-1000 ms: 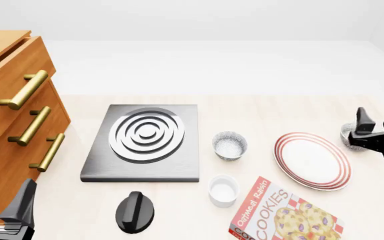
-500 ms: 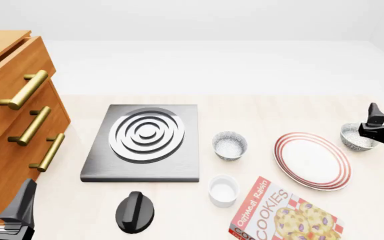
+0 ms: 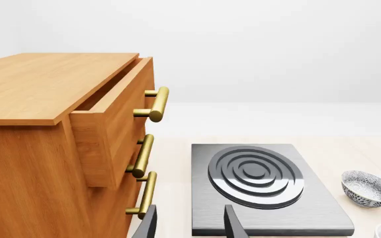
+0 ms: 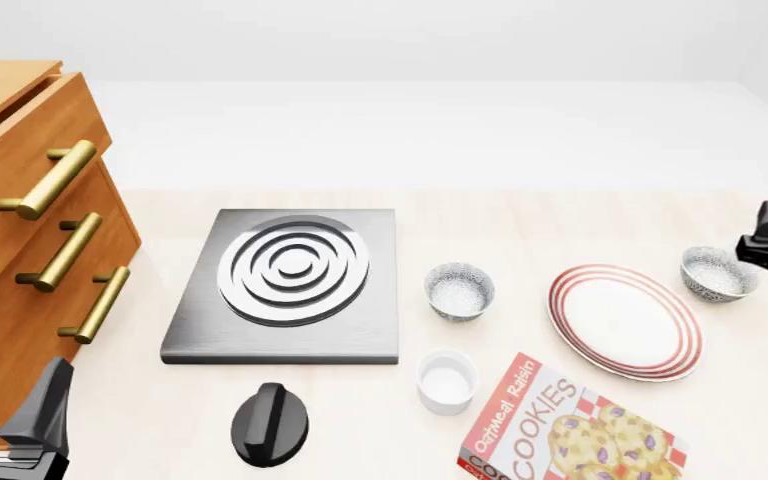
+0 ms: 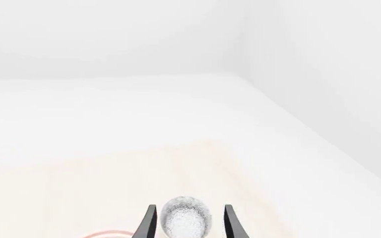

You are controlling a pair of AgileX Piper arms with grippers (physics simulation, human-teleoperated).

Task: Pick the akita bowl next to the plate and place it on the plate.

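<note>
Tabletop (image 4: pixel 491 225): pale wood-grain surface. Resting directly on it, front view:
- wooden drawer cabinet (image 4: pixel 17 260) with brass handles, far left edge.
- grey stove slab (image 4: pixel 288 285) with silver rings, left of centre.
- black knob (image 4: pixel 271 424), near side of the slab.
- speckled bowl (image 4: pixel 459 290), just right of the slab.
- plain white cup (image 4: pixel 447 380), nearer than that bowl.
- cookie box (image 4: pixel 564 430), lying flat, right of the cup.
- plate (image 4: pixel 624 321) with red rings, right of centre.
- akita bowl (image 4: pixel 718 274), just beside the plate's far-right rim, apart from it.
</note>
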